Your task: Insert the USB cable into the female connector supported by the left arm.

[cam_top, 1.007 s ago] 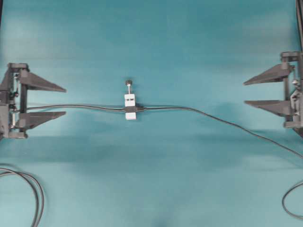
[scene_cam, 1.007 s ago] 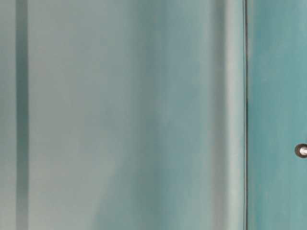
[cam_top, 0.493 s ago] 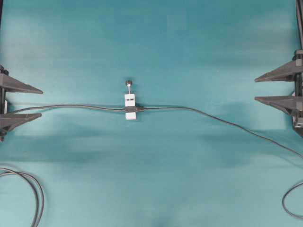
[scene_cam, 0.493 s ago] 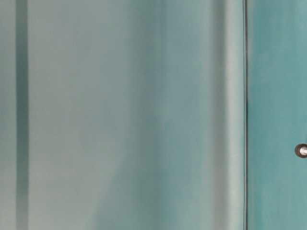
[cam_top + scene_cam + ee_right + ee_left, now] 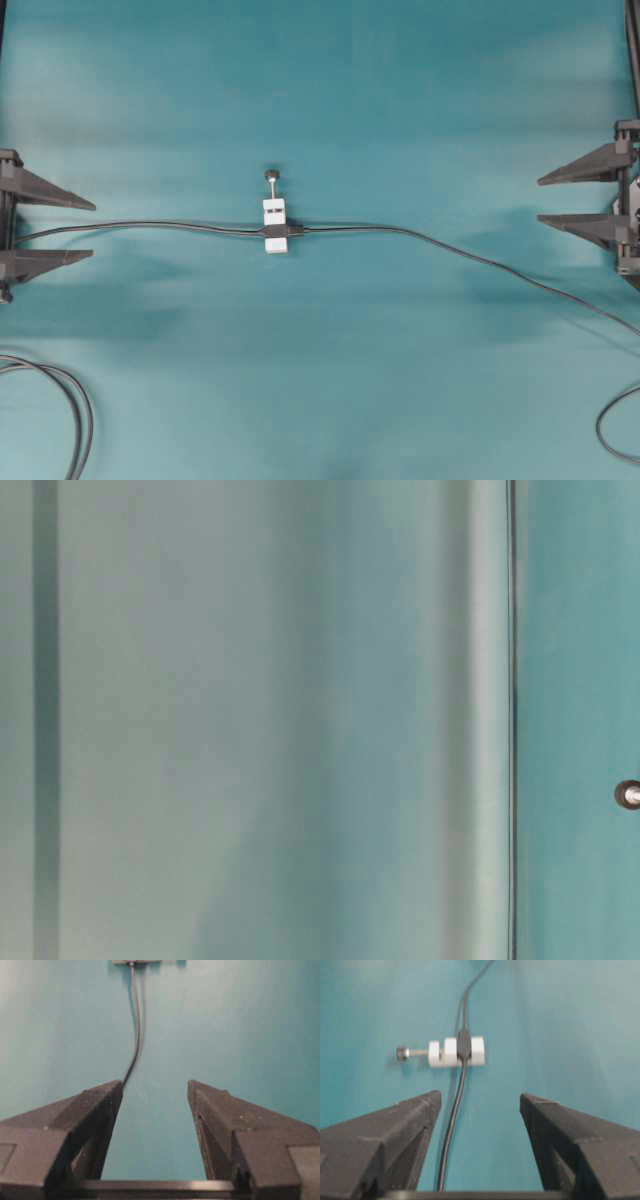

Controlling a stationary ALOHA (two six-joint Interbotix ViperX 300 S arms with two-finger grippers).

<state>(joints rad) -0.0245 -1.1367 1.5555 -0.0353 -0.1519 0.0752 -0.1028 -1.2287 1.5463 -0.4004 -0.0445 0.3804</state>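
Both arms low, level, fingers (image 5: 45,191) apart.

No text, label, brand, number or sign can be read in any of the views. Nothing is printed on the small white rectangular block of the female connector (image 5: 274,226), and no marking is seen on the plain teal table surface (image 5: 400,380).
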